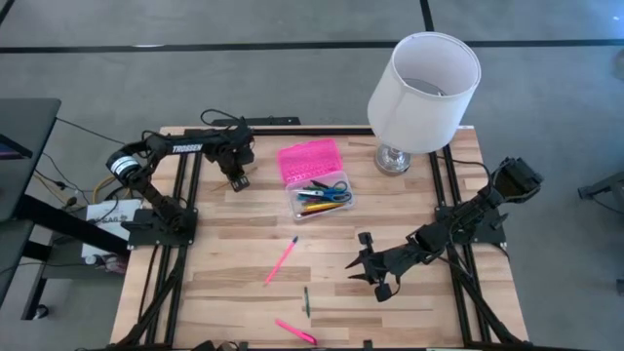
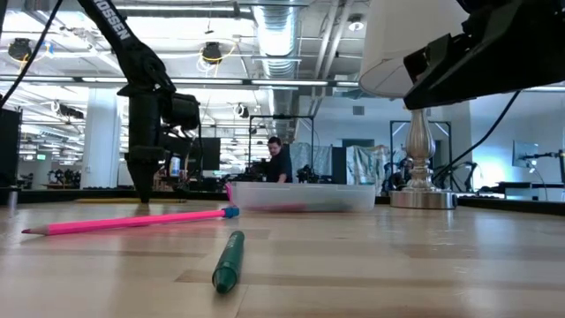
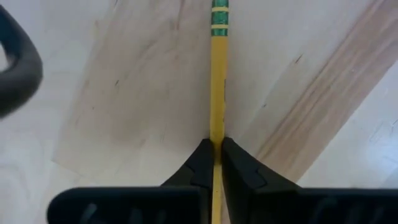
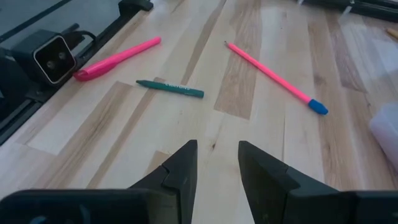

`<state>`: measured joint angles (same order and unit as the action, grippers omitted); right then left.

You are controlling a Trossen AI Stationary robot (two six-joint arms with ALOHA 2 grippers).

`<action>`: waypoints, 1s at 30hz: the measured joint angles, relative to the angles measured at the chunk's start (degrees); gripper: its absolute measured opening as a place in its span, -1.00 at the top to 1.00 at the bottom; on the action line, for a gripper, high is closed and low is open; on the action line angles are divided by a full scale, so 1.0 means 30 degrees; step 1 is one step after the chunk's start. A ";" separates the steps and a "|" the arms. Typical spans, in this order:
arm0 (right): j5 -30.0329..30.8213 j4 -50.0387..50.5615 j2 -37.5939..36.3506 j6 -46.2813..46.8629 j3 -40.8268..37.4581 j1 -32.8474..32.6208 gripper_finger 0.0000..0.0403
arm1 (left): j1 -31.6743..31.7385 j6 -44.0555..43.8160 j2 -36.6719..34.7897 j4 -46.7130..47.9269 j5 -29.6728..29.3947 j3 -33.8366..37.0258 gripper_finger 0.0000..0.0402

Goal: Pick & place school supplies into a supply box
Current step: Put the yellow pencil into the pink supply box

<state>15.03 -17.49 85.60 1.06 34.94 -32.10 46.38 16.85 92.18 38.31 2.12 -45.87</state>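
Now left gripper pinching a yellow pencil on the table, right gripper spread, hovering near the green pen.

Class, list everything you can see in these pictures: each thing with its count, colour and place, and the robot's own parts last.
Table: one, pale wood, under everything.
Box: one, clear with pink lid, table centre, pens inside.
Lamp: one, white shade, far right.
Pink pencil: one, blue tip, mid-table.
Green pen: one, near edge.
Pink pen: one, near edge.
Yellow pencil: one, on the table.
Person: one, in the background.
Left end effector: shut on yellow pencil.
Right end effector: open, above table.
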 joint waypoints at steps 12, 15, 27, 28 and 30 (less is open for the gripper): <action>0.0003 0.0245 0.0000 0.0000 0.0004 0.0000 0.45 | -0.0736 -0.0095 -0.2626 -0.0099 0.0210 0.0058 1.00; 0.0004 0.0245 0.0000 0.0000 0.0007 0.0000 0.45 | -0.1002 -0.0481 -0.3264 -0.0494 0.1156 0.0051 1.00; 0.0005 0.0245 0.0000 -0.0040 0.0007 0.0000 0.45 | -0.4103 -0.4024 -0.4377 -0.8413 0.5735 0.0000 1.00; 0.0005 0.0238 0.0000 -0.0058 0.0007 0.0000 0.45 | -0.4496 -0.4272 -0.4377 -0.9153 0.5740 -0.0007 1.00; 0.0005 0.0238 0.0000 -0.0066 0.0007 0.0000 0.45 | -0.5197 -0.4688 -0.4377 -1.0472 0.5799 -0.0015 1.00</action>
<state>15.05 -16.78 85.60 0.86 34.96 -32.10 30.79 2.79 79.05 6.89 19.51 -45.91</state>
